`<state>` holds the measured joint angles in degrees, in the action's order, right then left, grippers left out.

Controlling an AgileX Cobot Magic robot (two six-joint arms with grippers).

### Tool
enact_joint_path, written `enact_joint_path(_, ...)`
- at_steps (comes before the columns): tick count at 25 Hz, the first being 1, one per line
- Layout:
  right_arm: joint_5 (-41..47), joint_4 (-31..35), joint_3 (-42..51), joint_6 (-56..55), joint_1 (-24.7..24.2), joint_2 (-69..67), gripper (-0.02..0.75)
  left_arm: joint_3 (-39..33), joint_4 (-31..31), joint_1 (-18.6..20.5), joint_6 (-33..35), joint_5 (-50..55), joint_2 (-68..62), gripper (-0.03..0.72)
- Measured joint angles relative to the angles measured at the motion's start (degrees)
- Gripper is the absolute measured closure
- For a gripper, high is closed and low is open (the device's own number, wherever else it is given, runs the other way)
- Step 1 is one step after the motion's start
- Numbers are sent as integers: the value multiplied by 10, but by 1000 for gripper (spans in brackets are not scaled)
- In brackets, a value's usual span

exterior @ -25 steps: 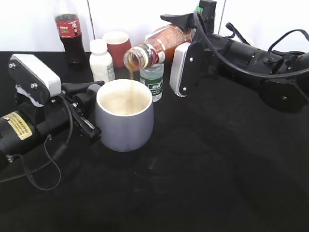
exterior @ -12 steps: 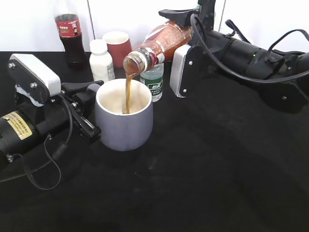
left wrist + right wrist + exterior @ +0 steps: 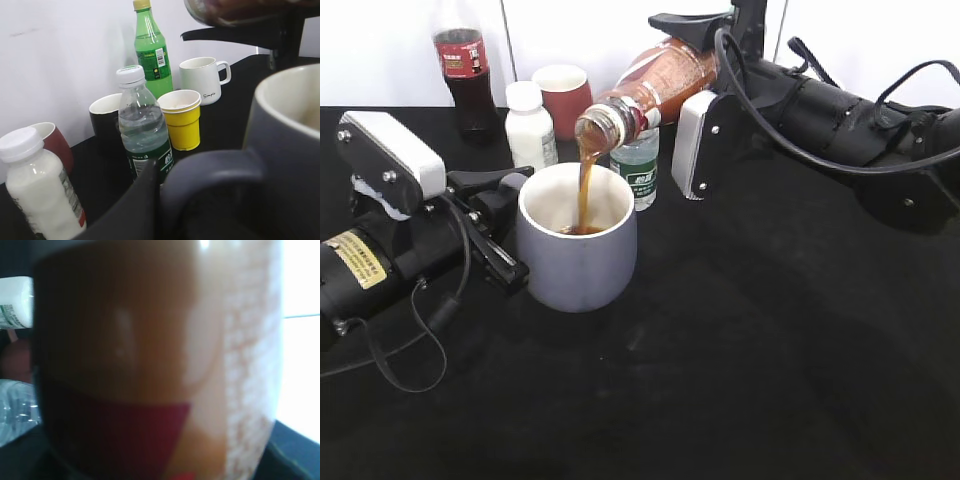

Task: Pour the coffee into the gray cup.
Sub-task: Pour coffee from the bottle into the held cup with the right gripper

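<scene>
The gray cup (image 3: 578, 255) is held above the black table left of centre, cream inside, with brown liquid in its bottom. My left gripper (image 3: 500, 225) is shut on the cup's loop handle (image 3: 215, 172); the cup wall fills the right of the left wrist view (image 3: 285, 145). My right gripper (image 3: 695, 50) is shut on the coffee bottle (image 3: 645, 90), tilted mouth-down to the left above the cup. A brown stream (image 3: 585, 190) falls from its open mouth into the cup. The bottle fills the right wrist view (image 3: 150, 360), blurred.
Behind the cup stand a cola bottle (image 3: 460, 60), a white bottle (image 3: 531, 125), a dark red cup (image 3: 563, 95) and a green-labelled water bottle (image 3: 638, 170). The left wrist view also shows a green bottle (image 3: 151, 50), white mug (image 3: 202, 80), yellow cup (image 3: 182, 120) and black cup (image 3: 105, 120).
The coffee bottle has tipped steeper and its thin trickle has become a steady stream. Brown liquid now pools in the cup. My left gripper and the cup have stayed still.
</scene>
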<state>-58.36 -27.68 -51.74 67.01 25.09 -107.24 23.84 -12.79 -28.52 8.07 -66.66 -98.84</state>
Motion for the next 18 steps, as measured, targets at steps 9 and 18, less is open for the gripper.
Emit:
enact_joint_path(9,-1,0,0,17,0,0,225,0,0,0,0,0,0,639)
enact_joint_path(18,-1,0,0,20,0,0,225,0,0,0,0,0,0,639)
